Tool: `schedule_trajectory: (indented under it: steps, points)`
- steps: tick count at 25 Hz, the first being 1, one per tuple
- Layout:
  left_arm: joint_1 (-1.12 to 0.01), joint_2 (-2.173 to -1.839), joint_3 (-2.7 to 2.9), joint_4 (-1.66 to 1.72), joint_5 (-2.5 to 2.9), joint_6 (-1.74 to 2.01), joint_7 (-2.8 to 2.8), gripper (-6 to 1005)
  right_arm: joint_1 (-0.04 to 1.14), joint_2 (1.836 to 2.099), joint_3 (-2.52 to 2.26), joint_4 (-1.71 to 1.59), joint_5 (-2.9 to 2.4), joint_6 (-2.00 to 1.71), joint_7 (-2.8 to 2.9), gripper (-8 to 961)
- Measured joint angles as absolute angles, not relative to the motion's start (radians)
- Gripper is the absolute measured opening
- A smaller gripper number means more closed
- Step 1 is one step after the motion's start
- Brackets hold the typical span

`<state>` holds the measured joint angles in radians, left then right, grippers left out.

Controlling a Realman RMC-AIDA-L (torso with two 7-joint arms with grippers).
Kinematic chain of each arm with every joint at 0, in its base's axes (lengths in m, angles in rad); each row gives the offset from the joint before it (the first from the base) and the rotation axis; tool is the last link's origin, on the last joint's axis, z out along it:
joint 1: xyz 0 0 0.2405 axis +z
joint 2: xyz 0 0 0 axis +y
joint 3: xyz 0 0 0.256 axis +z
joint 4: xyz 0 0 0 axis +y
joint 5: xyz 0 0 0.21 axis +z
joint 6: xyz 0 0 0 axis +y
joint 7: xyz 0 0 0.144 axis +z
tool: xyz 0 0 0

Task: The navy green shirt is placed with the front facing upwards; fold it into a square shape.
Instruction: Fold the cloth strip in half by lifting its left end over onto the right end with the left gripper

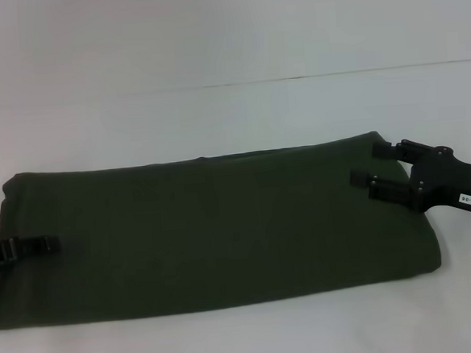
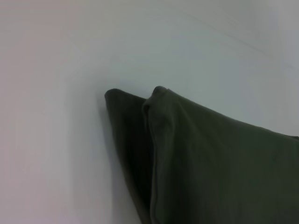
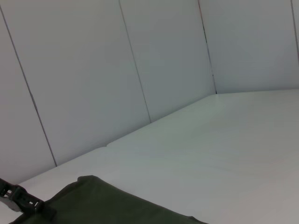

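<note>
Navy green shirt (image 1: pixel 215 226) folded, on table (image 1: pixel 231 112)

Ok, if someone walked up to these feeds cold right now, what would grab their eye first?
The big dark olive-green cotton shirt, folded into a long band across the white table, no lettering showing. Then the two black grippers at its ends: the left gripper on the left edge, the right gripper at the far right corner, fingers spread.

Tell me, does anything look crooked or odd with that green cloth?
Slightly. The navy green shirt lies folded into a long band, not a square, and skewed on the table. Left gripper is down at one end, right gripper hovers above the other.
</note>
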<state>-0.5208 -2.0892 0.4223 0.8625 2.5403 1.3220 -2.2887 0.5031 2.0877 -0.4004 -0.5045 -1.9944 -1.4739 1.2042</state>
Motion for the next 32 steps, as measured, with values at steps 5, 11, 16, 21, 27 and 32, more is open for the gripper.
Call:
schedule_trajectory:
  steps: [5,11,16,21,27,32]
  points:
    - [-0.520,-2.089,0.422,0.865,2.537,1.319,-2.282,717,0.502,2.088,-0.400,-0.503,-1.993,-1.474,1.204,789]
    - [-0.522,-2.088,0.422,0.869,2.534,1.322,-2.281,467,0.505,2.088,-0.400,-0.503,-1.992,-1.473,1.204,789]
    - [-0.524,-2.088,0.431,0.872,2.533,1.323,-2.280,244,0.509,2.088,-0.400,-0.503,-1.992,-1.471,1.204,789]
    - [-0.525,-2.087,0.434,0.880,2.533,1.326,-2.280,93,0.511,2.088,-0.400,-0.503,-1.993,-1.471,1.204,789]
    - [-0.522,-2.086,0.434,0.923,2.533,1.344,-2.282,90,0.517,2.089,-0.405,-0.492,-1.995,-1.471,1.204,789]
    - [-0.511,-2.086,0.429,0.947,2.538,1.349,-2.283,88,0.528,2.091,-0.425,-0.473,-1.994,-1.471,1.195,789]
